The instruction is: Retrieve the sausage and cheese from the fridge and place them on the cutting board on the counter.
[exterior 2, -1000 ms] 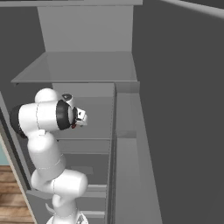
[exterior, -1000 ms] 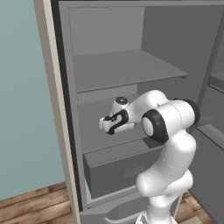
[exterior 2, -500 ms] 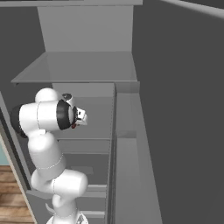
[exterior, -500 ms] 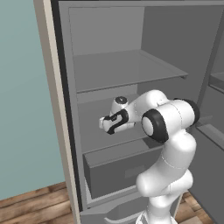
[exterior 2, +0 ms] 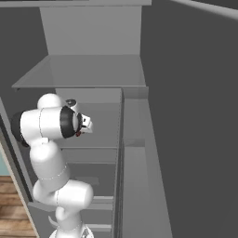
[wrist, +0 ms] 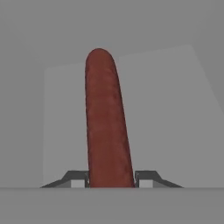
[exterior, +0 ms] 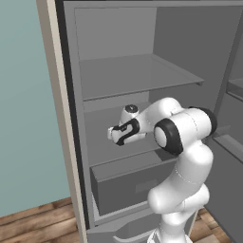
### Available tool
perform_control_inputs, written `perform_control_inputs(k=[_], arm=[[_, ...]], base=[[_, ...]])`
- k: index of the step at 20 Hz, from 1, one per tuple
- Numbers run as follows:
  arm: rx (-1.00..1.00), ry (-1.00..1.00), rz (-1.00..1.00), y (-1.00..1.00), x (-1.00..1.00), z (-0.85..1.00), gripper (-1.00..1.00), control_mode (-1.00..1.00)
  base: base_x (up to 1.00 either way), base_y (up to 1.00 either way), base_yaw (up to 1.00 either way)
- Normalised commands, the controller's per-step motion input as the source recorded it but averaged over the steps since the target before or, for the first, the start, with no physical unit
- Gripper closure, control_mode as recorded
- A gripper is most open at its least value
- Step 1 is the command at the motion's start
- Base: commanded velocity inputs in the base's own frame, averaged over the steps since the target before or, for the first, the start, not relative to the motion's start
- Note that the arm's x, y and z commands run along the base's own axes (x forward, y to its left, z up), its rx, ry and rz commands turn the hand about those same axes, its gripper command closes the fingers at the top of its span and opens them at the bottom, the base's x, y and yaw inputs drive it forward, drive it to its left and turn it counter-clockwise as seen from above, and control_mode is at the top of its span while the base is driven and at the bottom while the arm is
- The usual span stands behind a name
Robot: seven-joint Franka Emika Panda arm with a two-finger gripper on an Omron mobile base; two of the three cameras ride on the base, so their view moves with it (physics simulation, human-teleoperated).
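The fridge (exterior: pixel 142 76) stood open, grey inside, with two shelves and a drawer (exterior: pixel 130 182) below them. The white arm reached in over the lower shelf (exterior: pixel 102 144), above the drawer. The gripper (exterior: pixel 112 135) sat at the left part of that shelf, close to the fridge's left wall, hand pointed left and a bit down in the left base view. In the hand view the gripper (wrist: pixel 111 179) was clenched on the sausage (wrist: pixel 107 122): both dark fingertips (wrist: pixel 78 178) pressed against its lower end, one on each side, no gap visible. The sausage was red-brown, rounded at the far tip, and ran straight away from the fingers along the gripper's line of sight, against the plain grey fridge interior. Whether it touched the shelf or was lifted clear could not be told. In the right base view the hand (exterior 2: pixel 83 125) showed just past the dark wrist joint, with a small red-brown speck (exterior 2: pixel 79 134) under it, likely the sausage, too small to be sure. The upper shelf (exterior: pixel 137 73) was a flat grey slab above the arm. Wooden floor (exterior: pixel 33 223) and a teal wall (exterior: pixel 23 104) lay left of the fridge.
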Motion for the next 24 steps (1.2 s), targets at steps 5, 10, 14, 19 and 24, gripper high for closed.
perform_control_inputs(k=[5, 10, 14, 19, 24], arm=[[0.0, -0.23, 0.0, -0.09, -0.7, 0.26, 1.0, -1.0], [-0.03, -0.21, 0.0, -0.19, -0.82, 0.67, 1.0, -1.0], [-0.01, -0.1, 0.0, -0.52, -0.78, 0.94, 1.0, -1.0], [-0.01, 0.01, 0.0, -0.47, -0.8, 0.93, 1.0, -1.0], [-0.07, 0.1, 0.0, -0.35, -0.95, 0.7, 1.0, -1.0]], base=[[0.0, 0.0, 0.0], [0.0, 0.0, 0.0], [0.0, 0.0, 0.0], [0.0, 0.0, 0.0], [0.0, 0.0, 0.0]])
